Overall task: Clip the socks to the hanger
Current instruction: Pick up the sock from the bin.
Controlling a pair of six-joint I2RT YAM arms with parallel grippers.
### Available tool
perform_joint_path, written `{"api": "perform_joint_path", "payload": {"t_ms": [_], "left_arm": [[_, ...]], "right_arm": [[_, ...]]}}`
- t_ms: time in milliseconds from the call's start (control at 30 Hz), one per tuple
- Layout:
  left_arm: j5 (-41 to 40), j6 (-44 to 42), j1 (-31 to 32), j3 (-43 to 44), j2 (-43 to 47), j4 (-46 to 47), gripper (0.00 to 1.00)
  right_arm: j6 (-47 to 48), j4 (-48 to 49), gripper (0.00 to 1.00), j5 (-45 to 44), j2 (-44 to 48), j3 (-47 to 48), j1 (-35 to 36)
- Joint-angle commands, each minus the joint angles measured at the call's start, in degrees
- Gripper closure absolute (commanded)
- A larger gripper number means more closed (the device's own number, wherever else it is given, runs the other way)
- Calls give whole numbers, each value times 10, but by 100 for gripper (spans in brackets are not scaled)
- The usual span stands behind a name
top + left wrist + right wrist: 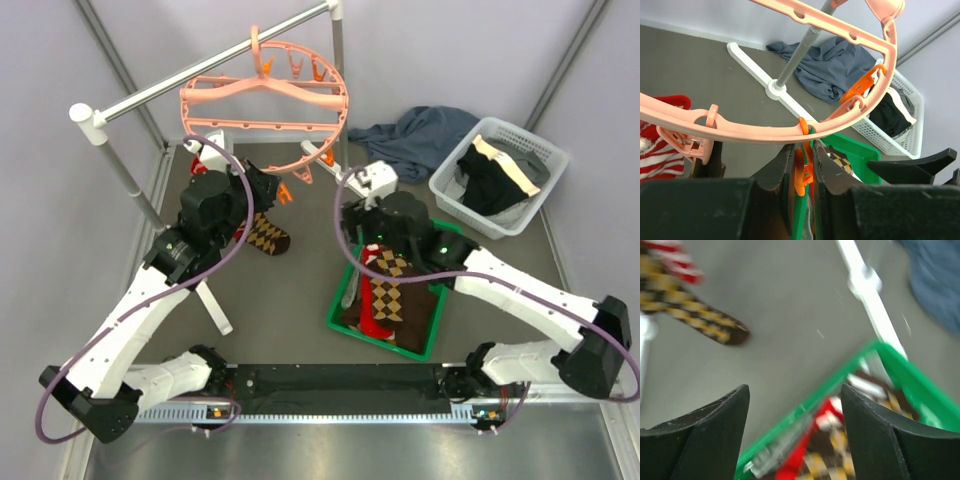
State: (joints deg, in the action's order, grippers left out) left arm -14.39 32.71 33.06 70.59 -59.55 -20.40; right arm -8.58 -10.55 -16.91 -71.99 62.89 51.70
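The salmon-pink ring hanger (265,110) hangs from the grey rail. My left gripper (272,188) is at its near rim, shut on a small orange clip (802,172) that hangs under the ring (765,132). A brown argyle sock (268,238) is beneath it and a red-and-white striped sock (660,150) is just left of it, below the ring. My right gripper (358,240) is open and empty (794,395), over the left edge of the green tray (345,295). The tray holds several socks, argyle and red (390,295); they show blurred in the right wrist view (840,450).
The rack's white foot (215,305) lies on the table by the left arm, its post (800,50) rising behind the ring. A dark blue-grey cloth (420,135) lies at the back. A white basket (530,145) with black and cream garments stands back right.
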Motion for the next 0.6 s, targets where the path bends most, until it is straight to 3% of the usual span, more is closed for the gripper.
{"api": "perform_joint_path", "payload": {"t_ms": [0,233,567], "left_arm": [[11,-37,1,-10,2,55,87],[21,-51,1,-12,2,60,87],[26,-50,1,-5,0,56,87]], "right_arm": [[-150,-153,28,-8,47,-49,-67],[-227,-168,35,78,62,-121,-214],[-260,-141,44,75,-128,-35,-253]]}}
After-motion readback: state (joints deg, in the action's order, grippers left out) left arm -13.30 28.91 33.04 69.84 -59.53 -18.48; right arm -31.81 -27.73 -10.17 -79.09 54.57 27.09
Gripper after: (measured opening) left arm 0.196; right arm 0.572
